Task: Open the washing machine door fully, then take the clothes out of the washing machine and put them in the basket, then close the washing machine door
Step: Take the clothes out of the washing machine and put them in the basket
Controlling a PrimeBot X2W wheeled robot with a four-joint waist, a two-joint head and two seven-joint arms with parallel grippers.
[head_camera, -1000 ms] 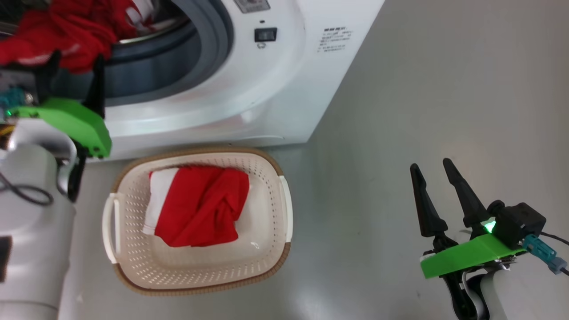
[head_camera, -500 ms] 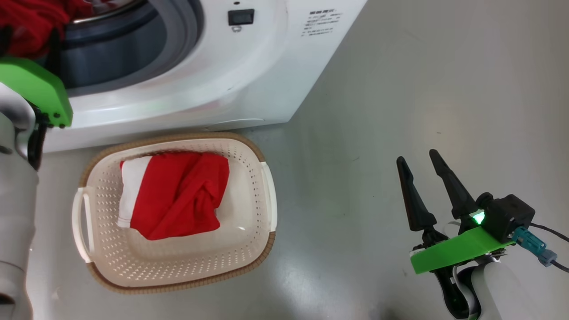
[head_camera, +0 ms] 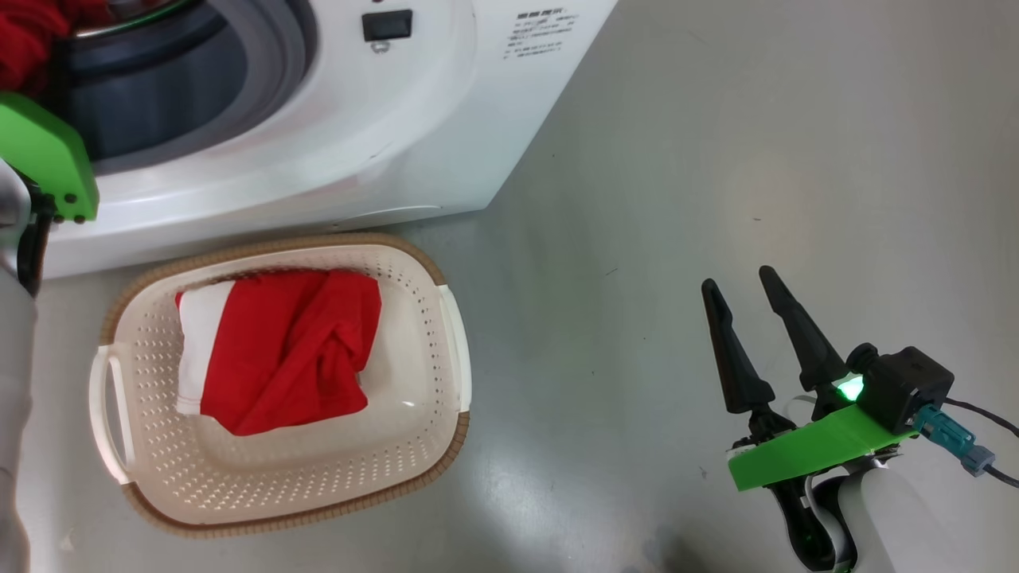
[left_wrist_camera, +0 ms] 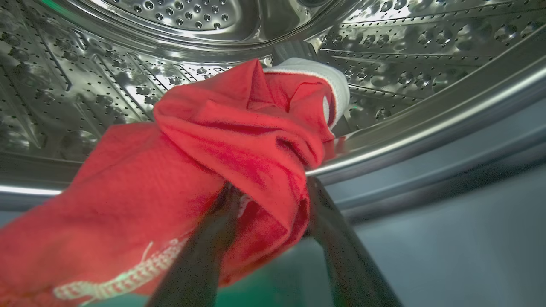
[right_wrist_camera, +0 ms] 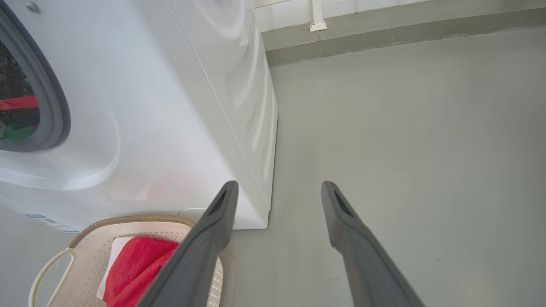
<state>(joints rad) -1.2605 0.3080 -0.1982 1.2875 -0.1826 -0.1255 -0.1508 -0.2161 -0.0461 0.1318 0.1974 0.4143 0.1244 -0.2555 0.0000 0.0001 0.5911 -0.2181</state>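
1. Clearly largest: washing machine (head_camera: pixel 446 119), white and boxy, mouth uncovered, perforated steel drum (left_wrist_camera: pixel 170 17) behind it.
2. Next down: basket (head_camera: pixel 460 430), cream and perforated, set on the floor (head_camera: pixel 716 159) just in front of the machine.
3. Then clothes (left_wrist_camera: pixel 183 170), a red bundle with white trim, hanging from the drum out over its lip. Soft, light and limp, so likely to drape and trail. Not fragile, though apt to catch on the lip. Best pinched at a thick bunched fold, not at a loose edge.
4. Much the same size: second red piece (head_camera: pixel 286 350), crumpled inside the basket.
5. Left gripper (left_wrist_camera: pixel 271 187): fingers fairly wide, astride a fold of the bundle, no firm pinch by the look of it.
6. Right gripper (head_camera: pixel 737 280): fingers spread wide, holding nothing, over bare floor, well apart from the basket.
7. Count: one machine, one basket, two red pieces, two grippers.
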